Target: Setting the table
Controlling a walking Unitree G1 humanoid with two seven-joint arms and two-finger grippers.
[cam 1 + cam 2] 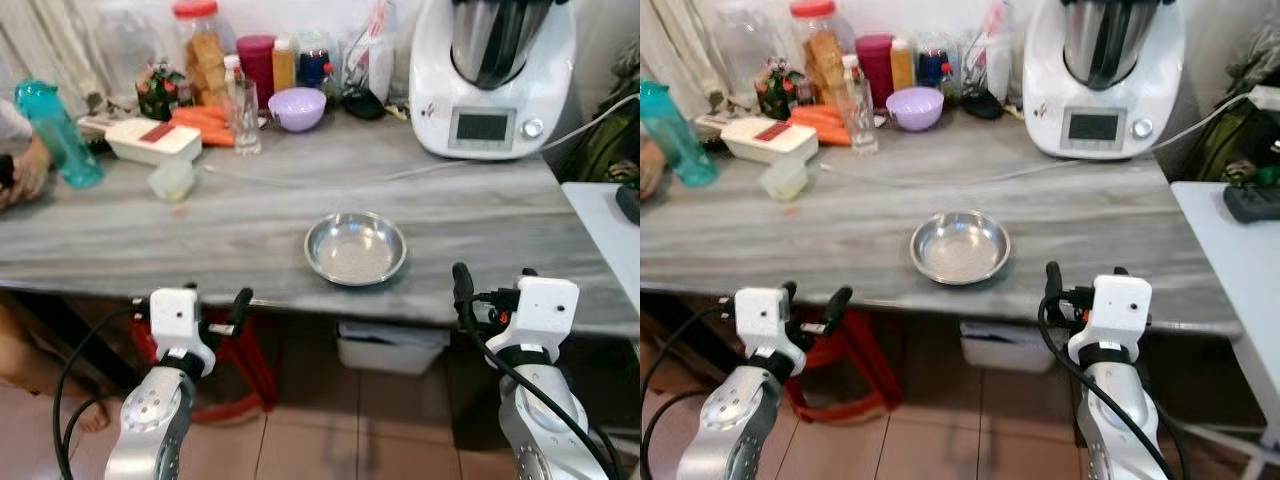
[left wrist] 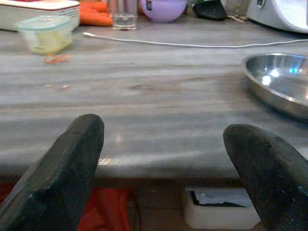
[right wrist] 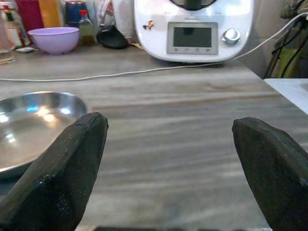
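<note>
Left eye view: a steel bowl [image 1: 355,248] sits alone near the desk's [image 1: 480,215] front edge. Left gripper [image 1: 213,307] and right gripper [image 1: 490,285] hover at that edge, both spread and empty. Judged barely begun; further settings remain.

Steel bowl [image 1: 960,246] sitting on grey table [image 1: 1110,215] (near front edge); both grippers, left [image 1: 812,303] and right [image 1: 1083,283], hovering above edge, fingers spread.

Grey wooden table [image 1: 250,235], tiled floor [image 1: 330,430]
</note>
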